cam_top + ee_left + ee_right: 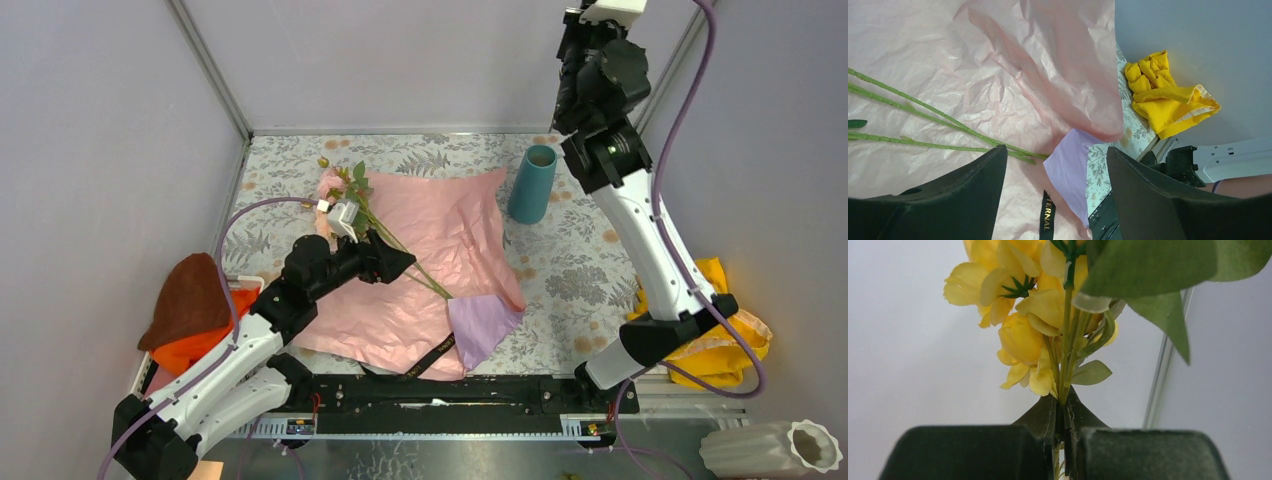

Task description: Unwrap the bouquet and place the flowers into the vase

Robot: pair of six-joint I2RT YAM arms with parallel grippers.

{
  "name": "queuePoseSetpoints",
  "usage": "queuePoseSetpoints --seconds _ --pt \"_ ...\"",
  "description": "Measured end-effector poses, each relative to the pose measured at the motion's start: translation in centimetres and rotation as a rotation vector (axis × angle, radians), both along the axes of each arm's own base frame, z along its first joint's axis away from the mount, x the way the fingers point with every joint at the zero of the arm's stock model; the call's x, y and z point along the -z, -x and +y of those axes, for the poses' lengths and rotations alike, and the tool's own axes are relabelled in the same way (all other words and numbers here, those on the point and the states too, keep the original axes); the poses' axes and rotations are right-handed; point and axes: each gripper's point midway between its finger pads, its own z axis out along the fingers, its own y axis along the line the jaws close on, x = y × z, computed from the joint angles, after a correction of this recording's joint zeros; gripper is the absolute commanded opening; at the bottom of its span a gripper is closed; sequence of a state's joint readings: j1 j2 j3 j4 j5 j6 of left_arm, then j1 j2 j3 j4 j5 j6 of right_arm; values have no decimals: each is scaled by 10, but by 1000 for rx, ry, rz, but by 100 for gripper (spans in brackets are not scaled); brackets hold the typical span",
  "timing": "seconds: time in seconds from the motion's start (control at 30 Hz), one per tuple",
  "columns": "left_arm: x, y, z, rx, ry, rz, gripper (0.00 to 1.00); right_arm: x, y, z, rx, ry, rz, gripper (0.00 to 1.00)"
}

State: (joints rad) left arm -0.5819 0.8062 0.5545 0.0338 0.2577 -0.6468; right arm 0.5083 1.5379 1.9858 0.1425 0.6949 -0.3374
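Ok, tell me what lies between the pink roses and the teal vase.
Top view: only the spread pink paper, then a narrow strip of patterned tablecloth, between the pink roses and the teal vase.

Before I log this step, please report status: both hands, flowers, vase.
Left hand open over green stems on pink paper. Right hand shut on yellow flowers. Teal vase upright, mouth unblocked.

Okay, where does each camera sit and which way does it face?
Top external: above, behind the arms, looking down on table, pink paper and vase; both arms show.
Left wrist: low over the paper, looking along stems toward yellow cloth; open left pincer shows.
Right wrist: high up, facing the wall; right pincer shut on yellow flowers.
Shared: top and left wrist both show the paper.
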Motion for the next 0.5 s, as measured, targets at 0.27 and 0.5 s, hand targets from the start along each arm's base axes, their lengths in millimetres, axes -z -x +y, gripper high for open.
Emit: queuePoseSetpoints --seconds 0.27,0.5 --pt "1 -1 3 -20 -7 2 80 72 -59 -8 2 38 159 0" --pt "7 -3 2 -22 -19 19 80 138 -83 -16 -20 8 267 0"
